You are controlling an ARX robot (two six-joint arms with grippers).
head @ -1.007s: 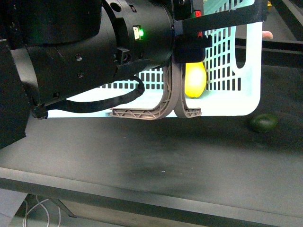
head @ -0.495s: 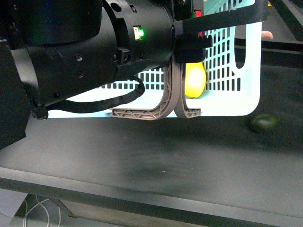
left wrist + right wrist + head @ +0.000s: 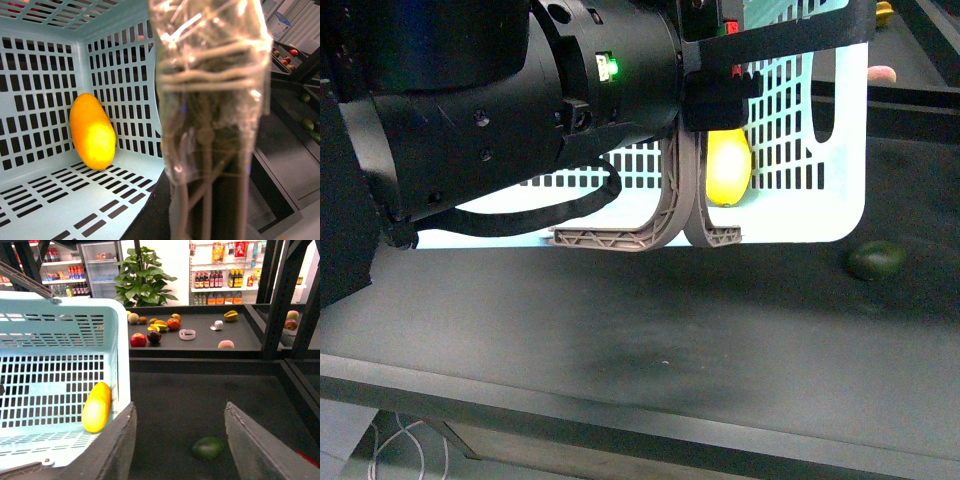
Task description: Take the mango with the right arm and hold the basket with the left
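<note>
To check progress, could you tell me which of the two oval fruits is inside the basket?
The yellow mango, against a slotted wall of the basket; the dark green fruit lies outside on the table.

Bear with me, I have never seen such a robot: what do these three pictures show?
It is a robot with two arms, each ending in a gripper. The front picture comes from its body: the bulky black left arm fills it, close to a light blue basket. Each other picture comes from a wrist camera. The yellow mango is inside the basket; a dark green fruit lies outside on the dark table. The right gripper is open and empty. The left arm holds the basket.
</note>
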